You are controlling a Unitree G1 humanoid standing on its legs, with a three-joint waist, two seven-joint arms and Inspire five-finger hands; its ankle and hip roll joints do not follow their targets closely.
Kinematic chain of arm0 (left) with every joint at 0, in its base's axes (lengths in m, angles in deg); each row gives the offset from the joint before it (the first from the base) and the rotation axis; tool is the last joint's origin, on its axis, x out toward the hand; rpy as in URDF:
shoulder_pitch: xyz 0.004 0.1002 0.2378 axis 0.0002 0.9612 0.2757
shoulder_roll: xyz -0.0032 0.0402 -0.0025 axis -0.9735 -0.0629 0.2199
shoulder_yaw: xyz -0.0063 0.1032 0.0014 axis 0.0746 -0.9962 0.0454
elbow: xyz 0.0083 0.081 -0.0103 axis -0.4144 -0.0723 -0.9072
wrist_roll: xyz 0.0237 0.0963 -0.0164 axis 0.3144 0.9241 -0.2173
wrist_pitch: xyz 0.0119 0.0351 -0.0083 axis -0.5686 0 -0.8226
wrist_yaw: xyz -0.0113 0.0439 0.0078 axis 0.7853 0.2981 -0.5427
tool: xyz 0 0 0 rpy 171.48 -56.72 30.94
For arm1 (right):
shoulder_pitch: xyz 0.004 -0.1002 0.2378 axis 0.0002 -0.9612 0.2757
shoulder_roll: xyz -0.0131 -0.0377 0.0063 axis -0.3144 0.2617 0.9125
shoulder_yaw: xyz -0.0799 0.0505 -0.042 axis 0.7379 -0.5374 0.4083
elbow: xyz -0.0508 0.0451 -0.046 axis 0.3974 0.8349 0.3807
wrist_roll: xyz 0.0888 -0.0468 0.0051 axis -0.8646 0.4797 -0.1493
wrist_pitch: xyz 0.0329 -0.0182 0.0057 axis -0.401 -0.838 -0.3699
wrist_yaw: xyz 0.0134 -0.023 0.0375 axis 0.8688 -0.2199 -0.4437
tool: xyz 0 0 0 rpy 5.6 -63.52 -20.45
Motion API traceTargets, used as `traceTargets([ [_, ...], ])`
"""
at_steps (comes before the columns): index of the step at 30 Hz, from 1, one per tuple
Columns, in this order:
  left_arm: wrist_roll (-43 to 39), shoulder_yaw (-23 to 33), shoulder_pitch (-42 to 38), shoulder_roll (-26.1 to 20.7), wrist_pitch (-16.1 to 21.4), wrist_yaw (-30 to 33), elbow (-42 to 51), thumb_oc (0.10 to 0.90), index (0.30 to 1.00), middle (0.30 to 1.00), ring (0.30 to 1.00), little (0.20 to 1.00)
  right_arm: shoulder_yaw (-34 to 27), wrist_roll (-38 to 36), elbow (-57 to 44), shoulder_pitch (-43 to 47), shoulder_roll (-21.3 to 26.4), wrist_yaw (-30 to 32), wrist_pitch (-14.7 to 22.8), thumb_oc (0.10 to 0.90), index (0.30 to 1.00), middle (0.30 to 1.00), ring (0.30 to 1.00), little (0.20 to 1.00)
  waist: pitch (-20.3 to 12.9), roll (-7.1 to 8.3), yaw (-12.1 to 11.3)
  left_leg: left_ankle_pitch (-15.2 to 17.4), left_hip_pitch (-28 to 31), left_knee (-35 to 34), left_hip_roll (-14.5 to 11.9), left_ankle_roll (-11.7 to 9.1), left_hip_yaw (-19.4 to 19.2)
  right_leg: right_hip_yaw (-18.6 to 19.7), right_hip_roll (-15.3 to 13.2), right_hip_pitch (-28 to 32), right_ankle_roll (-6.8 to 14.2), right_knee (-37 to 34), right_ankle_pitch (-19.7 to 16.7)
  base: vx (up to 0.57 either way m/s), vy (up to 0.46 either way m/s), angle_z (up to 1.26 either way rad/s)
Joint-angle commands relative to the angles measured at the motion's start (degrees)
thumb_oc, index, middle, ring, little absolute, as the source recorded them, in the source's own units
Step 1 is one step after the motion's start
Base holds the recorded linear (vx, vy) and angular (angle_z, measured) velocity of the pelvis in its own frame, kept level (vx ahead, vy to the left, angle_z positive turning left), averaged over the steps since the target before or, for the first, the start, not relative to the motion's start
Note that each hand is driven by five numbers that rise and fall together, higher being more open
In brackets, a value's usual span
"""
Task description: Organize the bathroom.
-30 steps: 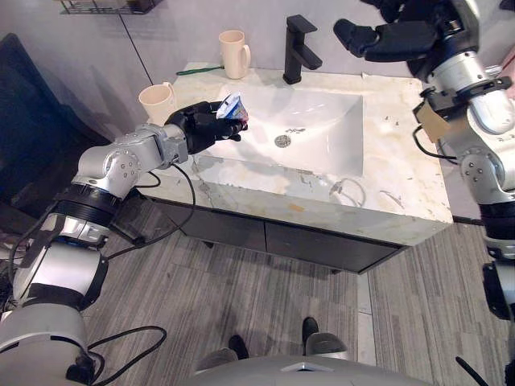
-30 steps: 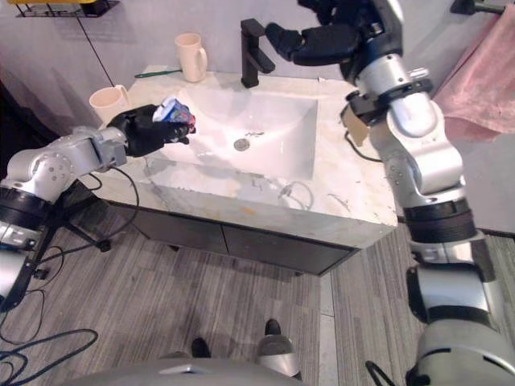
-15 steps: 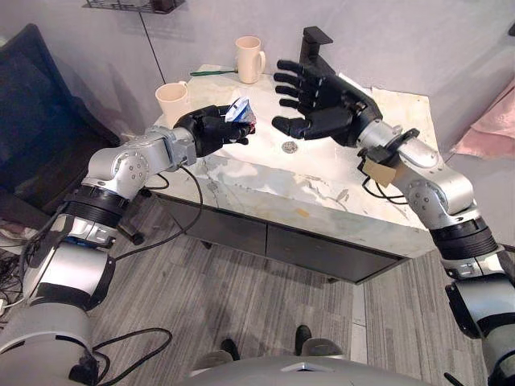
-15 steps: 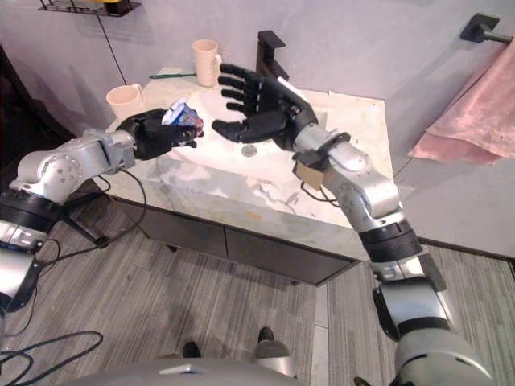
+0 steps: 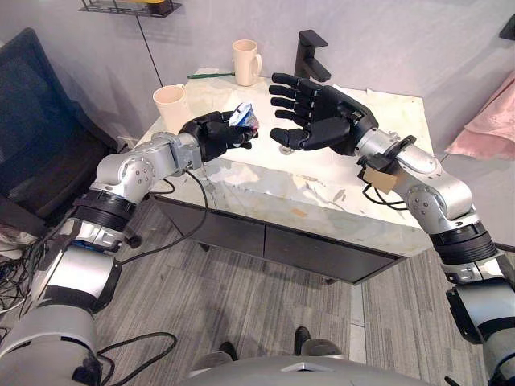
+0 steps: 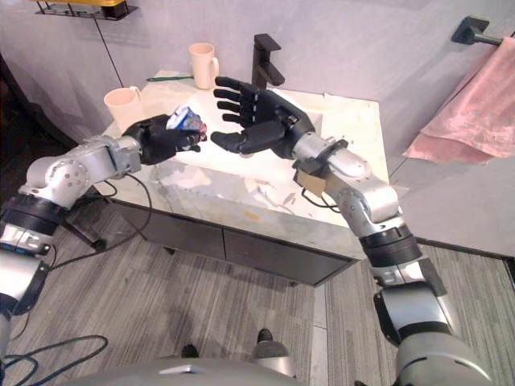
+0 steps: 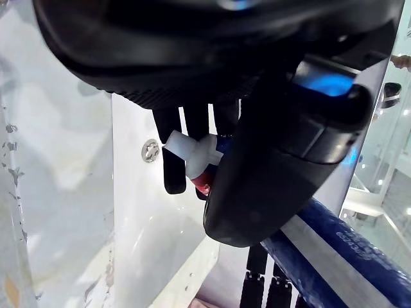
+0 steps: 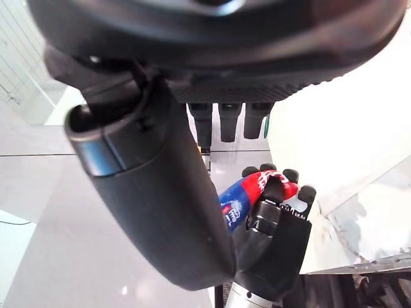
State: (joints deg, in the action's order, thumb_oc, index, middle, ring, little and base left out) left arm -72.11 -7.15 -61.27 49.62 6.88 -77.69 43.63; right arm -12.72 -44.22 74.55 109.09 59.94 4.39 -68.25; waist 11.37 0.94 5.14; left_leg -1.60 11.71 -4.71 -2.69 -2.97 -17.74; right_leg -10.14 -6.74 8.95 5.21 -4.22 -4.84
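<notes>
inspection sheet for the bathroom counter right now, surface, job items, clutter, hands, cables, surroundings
surface: marble vanity counter with a white sink; black faucet at the back.
job's things: toothpaste tube, blue, white and red, held over the counter's left part.
clutter: one beige mug at the left edge, a second mug at the back, a green toothbrush lying beside it.
hands: left hand curled round the tube; right hand open, fingers spread, palm facing the tube, apart from it.
cables: black ones looping by both arms and on the floor at left.
surroundings: pink towel hanging at right, wire shelf on the wall, dark chair at left.
</notes>
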Motion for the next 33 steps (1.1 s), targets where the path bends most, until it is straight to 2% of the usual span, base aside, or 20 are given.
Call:
traceTargets([
  [1, -4.25, 6.01, -2.07, 1.76, 5.56, -1.57, -0.45, 0.400, 0.300, 0.300, 0.300, 0.300, -1.62, -5.32, -4.02, 5.27, -2.90, -0.62, 6.31, 0.800, 0.900, 0.900, 0.900, 0.900, -9.67, -1.51, -0.05, 3.54, -0.56, 5.02, -3.74, -0.91, 0.88, 1.94, -0.14, -3.56, 3.46, 5.25, 5.23, 0.03, -0.007, -0.03],
  [10, -3.38, 6.00, -1.16, 4.37, 5.93, -0.24, 0.52, 0.400, 0.300, 0.300, 0.300, 0.300, -1.14, -9.12, -6.56, 5.31, -7.43, 0.57, 6.26, 0.800, 0.900, 0.900, 0.900, 0.900, -9.85, -1.54, -0.31, 3.44, -0.24, 5.08, -3.86, -0.88, 1.00, 1.85, 0.08, -2.81, 3.27, 4.85, 5.27, 0.01, -0.005, -0.02],
  [14, -2.73, 6.22, -1.07, 5.31, 6.30, 0.27, 0.76, 0.400, 0.300, 0.300, 0.300, 0.300, -0.96, -8.61, -7.97, 5.12, -8.82, 0.15, 4.62, 0.800, 0.900, 0.900, 0.900, 0.900, -9.95, -1.49, -0.25, 3.42, -0.17, 5.03, -3.96, -0.89, 0.87, 1.81, 0.18, -2.80, 3.23, 4.81, 5.28, 0.00, 0.000, 0.00],
  [21, -2.15, 7.19, -0.71, 5.27, 7.46, 1.47, 1.79, 0.400, 0.300, 0.300, 0.300, 0.300, -0.96, -7.61, -8.42, 3.85, -7.35, -3.43, 1.02, 0.800, 0.900, 0.900, 0.900, 0.900, -9.82, -1.26, 0.21, 3.31, -0.24, 5.35, -4.43, -1.08, 0.20, 1.98, 0.43, -3.15, 3.09, 4.97, 5.22, 0.00, 0.000, 0.00],
  [33, -3.17, 8.29, 0.12, 3.28, 8.31, 2.28, 4.11, 0.400, 0.300, 0.300, 0.300, 0.300, -0.45, -6.23, -7.95, 1.62, -4.54, -8.50, -0.73, 0.800, 0.900, 0.900, 0.900, 0.900, -9.79, -1.36, 0.15, 2.82, -0.29, 5.07, -4.64, -1.24, -0.09, 1.64, 0.35, -3.11, 2.90, 4.44, 4.78, 0.00, 0.000, 0.00],
])
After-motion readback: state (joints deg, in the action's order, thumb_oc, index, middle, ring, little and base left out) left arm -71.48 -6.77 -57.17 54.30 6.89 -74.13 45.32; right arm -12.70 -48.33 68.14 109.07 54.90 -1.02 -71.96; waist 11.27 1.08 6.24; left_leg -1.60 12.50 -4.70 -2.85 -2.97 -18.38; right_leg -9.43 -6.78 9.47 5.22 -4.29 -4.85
